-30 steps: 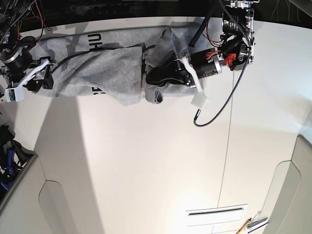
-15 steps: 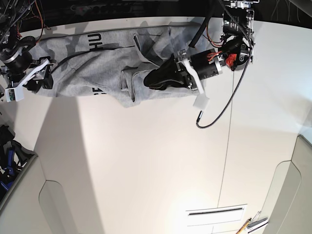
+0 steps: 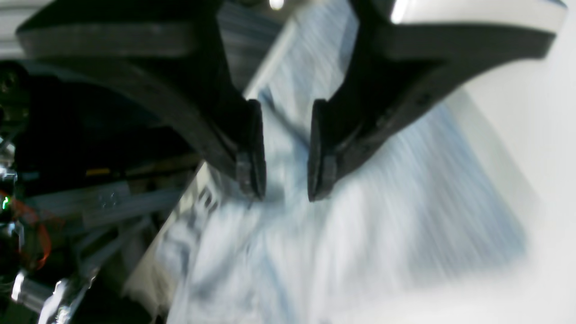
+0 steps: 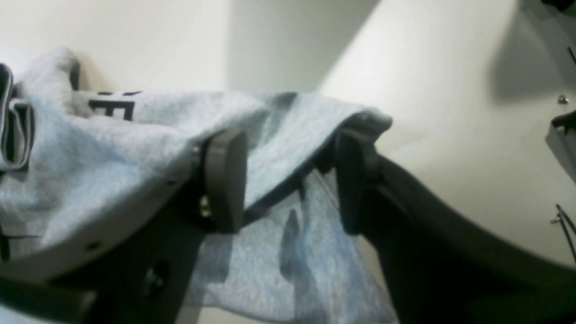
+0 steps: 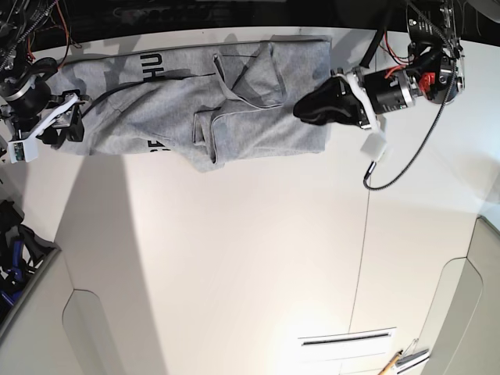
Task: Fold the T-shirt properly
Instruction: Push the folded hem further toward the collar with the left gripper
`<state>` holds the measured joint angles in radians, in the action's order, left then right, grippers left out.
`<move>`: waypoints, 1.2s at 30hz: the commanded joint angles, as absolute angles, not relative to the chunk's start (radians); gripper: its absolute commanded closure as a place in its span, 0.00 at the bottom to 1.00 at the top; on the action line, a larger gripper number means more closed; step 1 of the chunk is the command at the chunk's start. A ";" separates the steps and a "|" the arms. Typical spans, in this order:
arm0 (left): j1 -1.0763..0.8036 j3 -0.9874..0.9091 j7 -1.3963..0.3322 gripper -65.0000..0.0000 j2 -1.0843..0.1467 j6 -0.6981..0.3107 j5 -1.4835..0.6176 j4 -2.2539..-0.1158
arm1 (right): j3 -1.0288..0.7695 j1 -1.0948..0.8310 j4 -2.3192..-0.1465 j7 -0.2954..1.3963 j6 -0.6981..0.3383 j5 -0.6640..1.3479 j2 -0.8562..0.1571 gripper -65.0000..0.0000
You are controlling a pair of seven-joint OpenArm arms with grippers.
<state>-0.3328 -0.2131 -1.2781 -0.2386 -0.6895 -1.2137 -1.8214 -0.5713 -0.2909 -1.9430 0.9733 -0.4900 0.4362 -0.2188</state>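
T-shirt: lying crumpled along far edge of table, lettering partly showing — not yet flat enough for folding.
Right gripper: jaws apart, empty, hovering above shirt's end; prob. lining up a pinch.
Left gripper: jaws slightly apart, nothing between, hovering by opposite edge — blurred.

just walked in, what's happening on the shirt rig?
Two arms are working on a grey T-shirt that lies crumpled along the far edge of the white table. The left pincer is over one end, jaws apart and empty. The right pincer hovers above the other end, jaws open and empty. Nothing is neatly folded yet.
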 commanded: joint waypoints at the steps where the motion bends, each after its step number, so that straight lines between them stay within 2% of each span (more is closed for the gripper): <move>1: -0.339 -0.217 -1.256 0.73 -0.246 -0.698 -1.239 -1.840 | -0.579 -0.286 -1.963 0.953 -0.493 0.445 -0.233 0.52; 5: -0.358 -0.215 -1.249 0.72 -0.246 -0.698 -1.208 -1.840 | -0.579 -0.286 -1.963 0.953 -0.493 0.446 -0.233 0.52; 8: -0.358 -0.206 -1.185 0.60 -0.246 -0.698 -1.151 -1.840 | -0.579 -0.286 -1.963 0.950 -0.493 0.446 -0.233 0.52; 10: -0.358 -0.181 -1.149 0.57 -0.246 -0.698 -1.108 -1.840 | -0.579 -0.286 -1.963 0.950 -0.493 0.451 -0.233 0.52; 18: -0.349 -0.022 -1.078 0.57 -0.228 -0.698 -0.943 -1.840 | -0.579 -0.286 -1.963 0.950 -0.493 0.453 -0.233 0.52; 24: -0.346 0.007 -1.017 0.57 -0.211 -0.693 -0.823 -1.840 | -0.579 -0.286 -1.963 0.950 -0.493 0.453 -0.233 0.52; 29: -0.346 0.007 -1.016 0.57 -0.210 -0.677 -0.811 -1.840 | -0.579 -0.286 -1.963 0.950 -0.493 0.465 -0.233 0.52; 31: -0.346 0.007 -1.011 0.60 -0.210 -0.677 -0.812 -1.840 | -0.579 -0.286 -1.963 0.950 -0.493 0.477 -0.233 0.52; 36: -0.346 0.007 -1.009 0.87 -0.196 -0.677 -0.822 -1.840 | -0.579 -0.286 -1.963 0.950 -0.493 0.479 -0.233 0.52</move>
<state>-0.3515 0.0071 -1.0306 -0.1986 -0.6769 -0.7979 -1.8214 -0.5713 -0.2905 -1.9430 0.9726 -0.4904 0.4648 -0.2188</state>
